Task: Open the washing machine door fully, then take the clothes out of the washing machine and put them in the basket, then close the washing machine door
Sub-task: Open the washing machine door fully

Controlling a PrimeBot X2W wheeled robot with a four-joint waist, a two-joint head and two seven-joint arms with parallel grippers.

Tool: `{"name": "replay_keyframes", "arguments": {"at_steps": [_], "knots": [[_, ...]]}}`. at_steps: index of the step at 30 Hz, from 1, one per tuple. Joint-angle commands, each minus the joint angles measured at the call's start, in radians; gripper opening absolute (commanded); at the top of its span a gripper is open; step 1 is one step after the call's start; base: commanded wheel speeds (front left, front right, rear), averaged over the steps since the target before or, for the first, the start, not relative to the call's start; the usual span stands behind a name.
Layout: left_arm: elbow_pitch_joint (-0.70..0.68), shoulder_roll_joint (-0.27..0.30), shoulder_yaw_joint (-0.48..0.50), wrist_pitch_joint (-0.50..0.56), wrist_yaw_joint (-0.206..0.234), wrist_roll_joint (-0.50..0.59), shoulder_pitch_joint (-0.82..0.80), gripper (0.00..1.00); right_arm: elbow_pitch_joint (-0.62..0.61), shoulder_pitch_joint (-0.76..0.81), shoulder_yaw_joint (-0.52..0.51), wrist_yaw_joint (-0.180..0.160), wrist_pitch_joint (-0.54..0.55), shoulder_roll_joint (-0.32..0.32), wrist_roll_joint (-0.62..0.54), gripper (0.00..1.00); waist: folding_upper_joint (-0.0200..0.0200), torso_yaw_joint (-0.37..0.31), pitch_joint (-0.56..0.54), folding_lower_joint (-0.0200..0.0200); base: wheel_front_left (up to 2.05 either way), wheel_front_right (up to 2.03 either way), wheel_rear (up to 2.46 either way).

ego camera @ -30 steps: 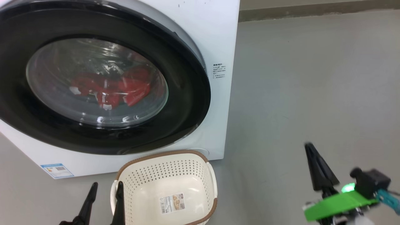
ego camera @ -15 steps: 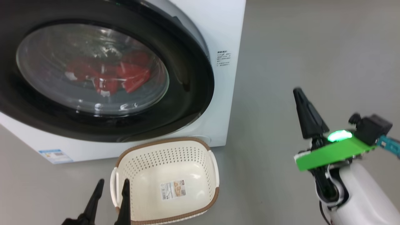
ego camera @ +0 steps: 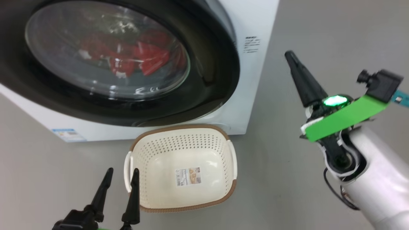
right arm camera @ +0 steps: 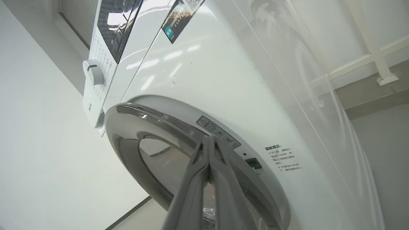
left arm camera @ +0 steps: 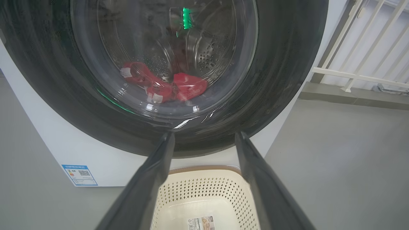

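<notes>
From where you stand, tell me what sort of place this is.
Likely a laundry corner: a white front-loading washing machine with red clothes inside, a cream basket on the grey floor before it, and a white railing beyond.

- Head camera looks down, close, on the washing machine door (ego camera: 217, 70) and basket (ego camera: 153, 150).
- Left wrist camera, lower, faces both too.
- Right wrist camera looks up the washing machine (right arm camera: 207, 70) front.
</notes>
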Motion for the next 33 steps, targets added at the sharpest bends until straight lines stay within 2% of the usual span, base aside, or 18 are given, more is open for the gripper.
{"name": "replay_keyframes", "arguments": {"at_steps": [1, 6, 9, 18, 25, 33], "knots": [[-0.020, 0.007, 0.023, -0.012, -0.004, -0.005, -0.033, 1.00, -0.034, -0.037, 0.034, 0.000, 0.001, -0.021, 0.058, 0.00, -0.0001, 0.030, 0.026, 0.0000, 0.00, 0.00, 0.00], [-0.017, 0.007, 0.007, -0.012, -0.005, -0.018, -0.052, 1.00, -0.061, -0.106, 0.081, 0.000, 0.048, -0.088, 0.215, 0.00, -0.0001, 0.065, 0.054, 0.0000, 0.00, 0.00, 0.00], [-0.019, 0.007, 0.001, -0.012, -0.004, -0.024, -0.063, 1.00, -0.060, -0.150, 0.084, 0.000, 0.095, -0.107, 0.294, 0.00, -0.0001, 0.080, 0.076, 0.0000, 0.00, 0.00, 0.00], [-0.013, 0.007, -0.025, -0.012, -0.012, -0.039, -0.106, 1.00, 0.001, -0.261, 0.014, 0.000, 0.292, -0.089, 0.484, 0.00, -0.0001, 0.124, 0.148, 0.0000, 0.00, 0.00, 0.00], [-0.009, 0.007, -0.040, -0.012, -0.013, -0.053, -0.125, 1.00, 0.076, -0.314, -0.031, 0.000, 0.462, -0.068, 0.514, 0.00, -0.0001, 0.150, 0.182, 0.0000, 0.00, 0.00, 0.00], [-0.007, 0.007, -0.054, -0.012, -0.010, -0.067, -0.139, 1.00, 0.132, -0.357, -0.063, 0.000, 0.564, -0.041, 0.487, 0.00, -0.0001, 0.166, 0.200, 0.0000, 0.00, 0.00, 0.00]]}}
